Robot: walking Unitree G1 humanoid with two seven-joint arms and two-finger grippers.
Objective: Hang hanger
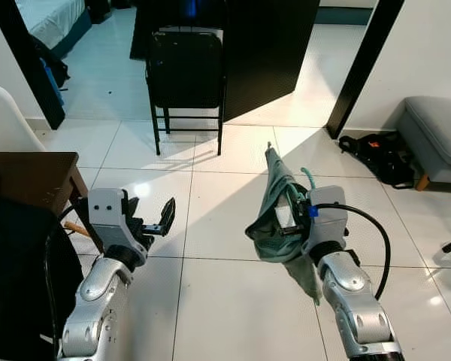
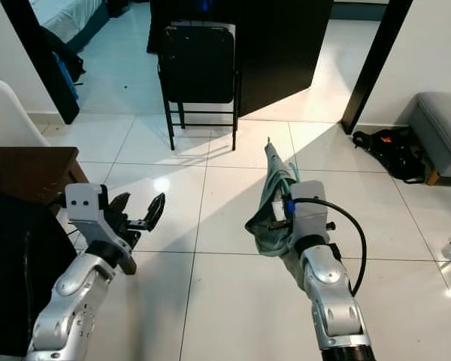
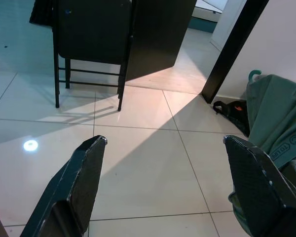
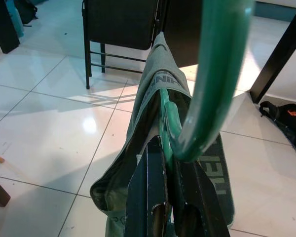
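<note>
My right gripper (image 4: 168, 217) clamping green hanger (image 4: 207, 89) with grey-green garment (image 1: 274, 199) draped on it, holding it over white tile floor (image 1: 218, 301). My left gripper (image 1: 159, 219) hovering spread wide, gripping nothing. Black folding chair (image 1: 186, 71) ahead.

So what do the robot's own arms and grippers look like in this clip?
Both arms are silver jointed segments ending in white boxy wrist housings. The left gripper has two long black fingers. The right gripper has a looping black cable and a small blue connector on its housing.
</note>
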